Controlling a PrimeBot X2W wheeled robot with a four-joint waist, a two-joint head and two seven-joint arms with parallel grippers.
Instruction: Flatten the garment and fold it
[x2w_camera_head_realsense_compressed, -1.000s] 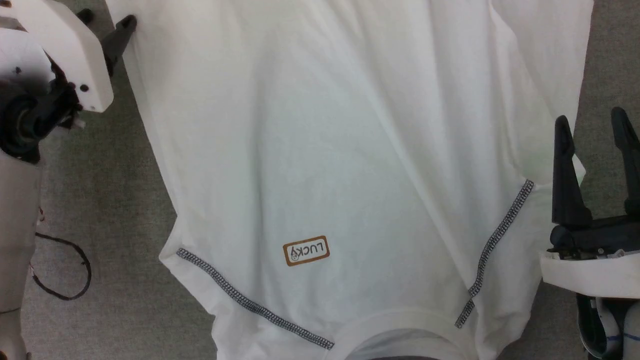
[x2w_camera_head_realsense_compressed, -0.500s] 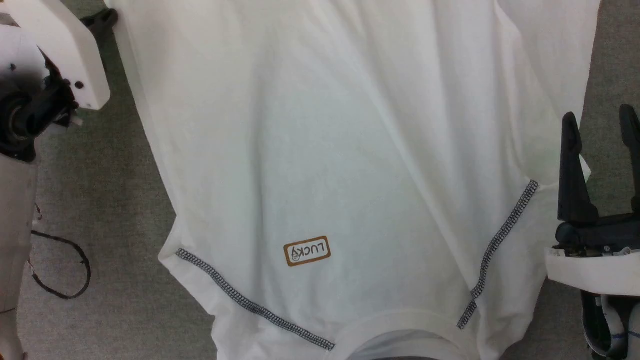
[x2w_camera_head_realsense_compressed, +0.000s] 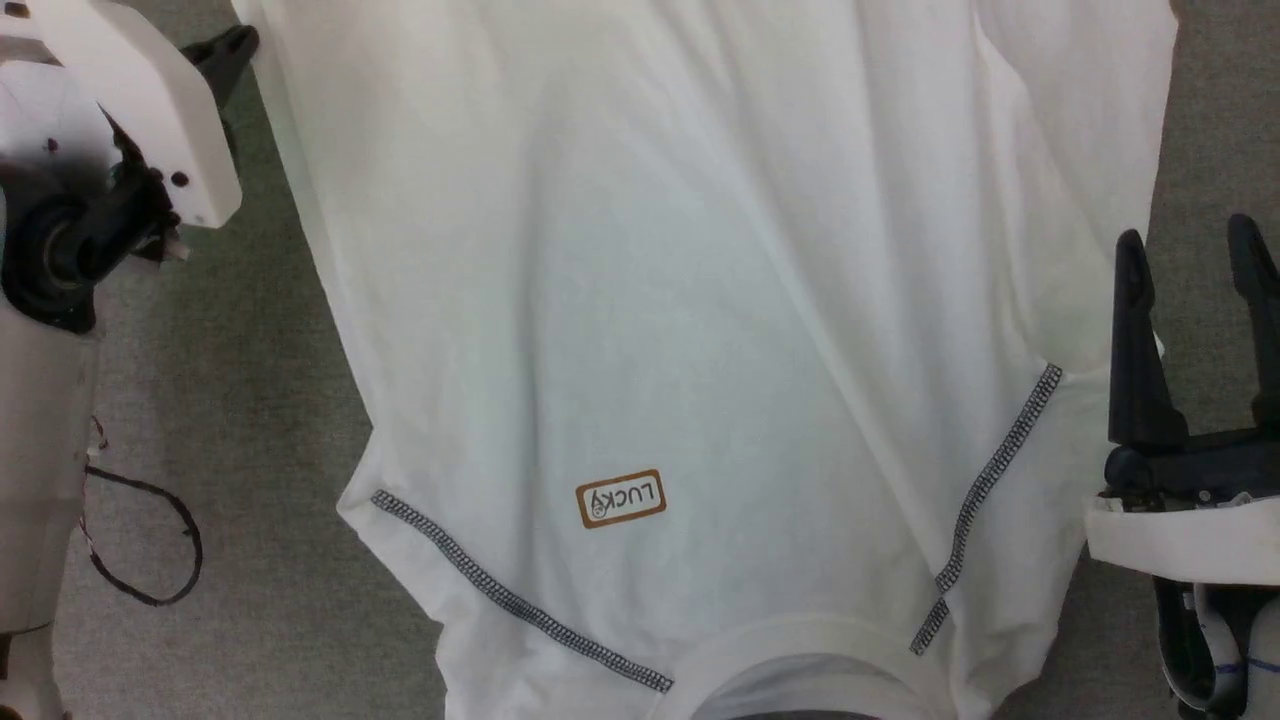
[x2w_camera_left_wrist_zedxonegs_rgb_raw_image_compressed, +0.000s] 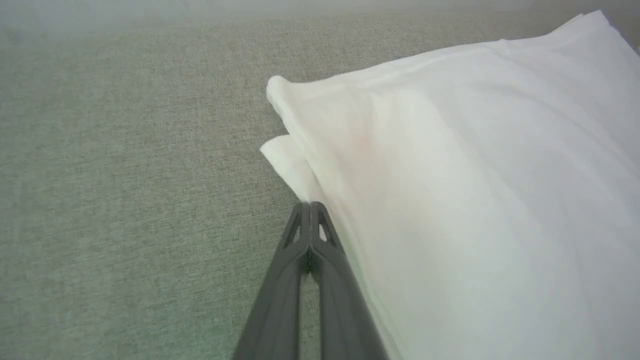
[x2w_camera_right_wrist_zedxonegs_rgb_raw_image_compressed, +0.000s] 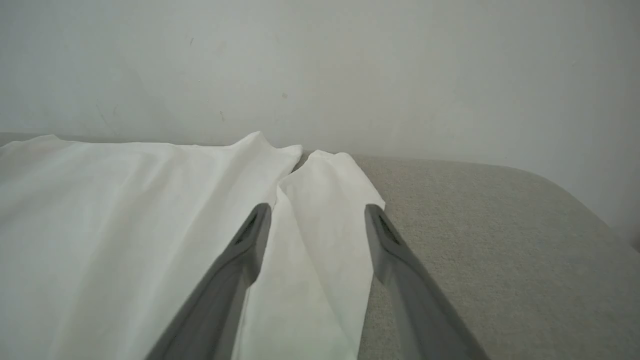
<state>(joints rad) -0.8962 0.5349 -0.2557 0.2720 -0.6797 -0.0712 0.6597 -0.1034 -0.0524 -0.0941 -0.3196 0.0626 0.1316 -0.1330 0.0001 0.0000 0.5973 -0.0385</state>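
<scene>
1 garment (x2w_camera_head_realsense_compressed: 700, 300) lengthwise w/ collar (x2w_camera_head_realsense_compressed: 800, 655) nearest

An upside-down tan-bordered label (x2w_camera_head_realsense_compressed: 620, 499) on the white garment (x2w_camera_head_realsense_compressed: 700, 250) reads "LUCKY".

Left gripper (x2w_camera_left_wrist_zedxonegs_rgb_raw_image_compressed: 310, 206) jaws now together, previously apart.

1 garment (x2w_camera_head_realsense_compressed: 700, 250) (2 grey seams (x2w_camera_head_realsense_compressed: 1003, 465), 1 label (x2w_camera_head_realsense_compressed: 620, 498)); 2 grippers: left gripper (x2w_camera_left_wrist_zedxonegs_rgb_raw_image_compressed: 310, 205), right gripper (x2w_camera_head_realsense_compressed: 1185, 235); 1 cord (x2w_camera_head_realsense_compressed: 198, 545).
</scene>
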